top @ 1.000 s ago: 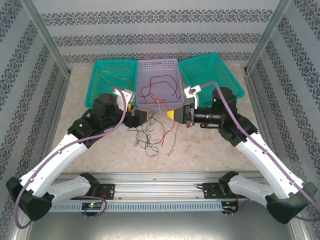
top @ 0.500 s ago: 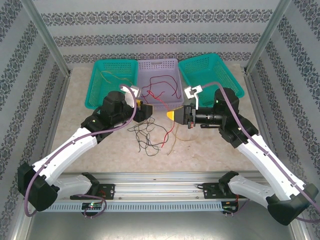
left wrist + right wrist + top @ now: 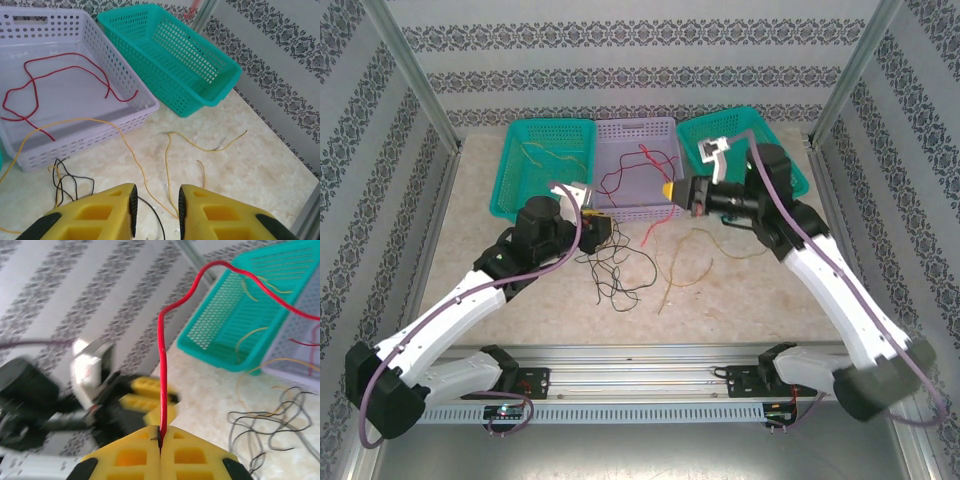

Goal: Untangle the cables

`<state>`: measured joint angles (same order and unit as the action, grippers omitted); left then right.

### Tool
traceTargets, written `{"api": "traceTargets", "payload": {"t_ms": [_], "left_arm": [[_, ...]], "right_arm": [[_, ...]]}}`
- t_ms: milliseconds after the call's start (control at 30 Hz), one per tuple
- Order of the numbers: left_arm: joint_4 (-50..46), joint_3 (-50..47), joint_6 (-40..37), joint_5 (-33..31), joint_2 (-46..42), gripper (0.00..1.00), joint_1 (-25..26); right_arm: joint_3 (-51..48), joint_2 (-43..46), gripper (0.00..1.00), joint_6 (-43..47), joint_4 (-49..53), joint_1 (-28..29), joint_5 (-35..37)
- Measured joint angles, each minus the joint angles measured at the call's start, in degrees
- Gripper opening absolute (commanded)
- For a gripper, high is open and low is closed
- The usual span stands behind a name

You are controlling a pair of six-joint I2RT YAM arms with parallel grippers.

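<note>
The right jaws were pressed tight together on a red cable (image 3: 161, 365), which rose straight out of the tips, bent over and ran off toward the baskets. In the last second they had carried it from the near edge of the purple basket (image 3: 635, 124) back, and they now hung over that basket's right side. The strand's tail seemed still to trail onto the bench (image 3: 770, 290) beside the black tangle (image 3: 615, 270). Another red cable (image 3: 620, 180) lay loose inside the purple basket.

The left jaws had narrowed from wide to a small gap. In the left wrist view a yellow cable (image 3: 167, 165) ran down into that gap with a black strand beside it. The tips did not meet, and I could not tell whether either strand was pinched. These jaws sat well above the bench, just in front of the purple basket, at the far edge of the tangle.

With the red cable raised, a yellow loop (image 3: 685, 262) lay more spread out on the bench, right of the tangle and apparently free of it. Thin yellow strands lay in the left teal basket (image 3: 510, 170).

By my reading the red cable was nearly out of the heap. The left jaws looked to be closing to pin the rest while it was drawn clear. The black knot remained to be sorted.
</note>
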<state>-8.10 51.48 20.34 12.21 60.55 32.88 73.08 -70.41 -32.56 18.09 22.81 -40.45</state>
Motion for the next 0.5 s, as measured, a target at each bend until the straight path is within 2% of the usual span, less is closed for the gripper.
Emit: {"api": "traceTargets", "payload": {"t_ms": [167,300,500], "left_arm": [[-0.26,-4.2,2.51,-0.02,-3.76,0.38,0.0],[-0.7,-7.06,4.24,-0.02,-5.86,0.42,0.0],[-1.49,-9.53,5.55,-0.44,-7.28,0.43,0.0]], "right_arm": [[8.96,-17.81,0.0,-0.02,-0.24,-1.7,0.52],[20.17,-32.44,0.0,1.38,2.34,-1.77,2.12],[37.53,-49.13,0.0,3.58,8.28,-1.64,6.71]]}}
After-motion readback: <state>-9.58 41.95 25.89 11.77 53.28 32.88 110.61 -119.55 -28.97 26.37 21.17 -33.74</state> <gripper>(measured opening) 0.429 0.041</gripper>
